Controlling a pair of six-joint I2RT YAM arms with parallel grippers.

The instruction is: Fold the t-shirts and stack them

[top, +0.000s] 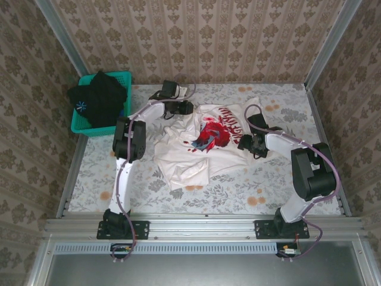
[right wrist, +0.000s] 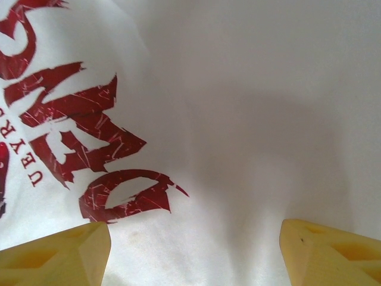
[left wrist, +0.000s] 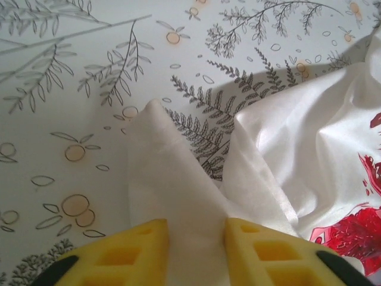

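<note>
**White t-shirt lies crumpled on the worktop, the left tool closing on one fold**

White cloth takes the middle of the worktop [top: 268, 185], which has a pale cover printed with grey leaves and orange fruits. It is the white t-shirt [top: 178, 158], lying unfolded and wrinkled between the two arms. Its chest graphic [top: 215, 132] in red and black faces up, and a plain pale part hangs toward the near edge.

The left tool [left wrist: 196, 229] is at the far left edge of the shirt. In the left wrist view its yellow fingers [left wrist: 134, 250] stand close together. A raised ridge of the white cloth runs up between them and touches both, and the tool is still closing on this fold. Beside the ridge the printed worktop is bare, and the red graphic shows at the right.

The right tool [right wrist: 193, 238] is over the right side of the shirt, near the red lettering [right wrist: 77, 119]. Its two yellow fingers [right wrist: 59, 253] stand wide apart with smooth white cloth under the gap. It is open and grips nothing. I cannot tell whether the fingertips touch the cloth.

At the far left corner stands a teal mesh basket [top: 80, 126], well apart from the white shirt. A black garment [top: 98, 98] is heaped in it and spills over the rim.
</note>
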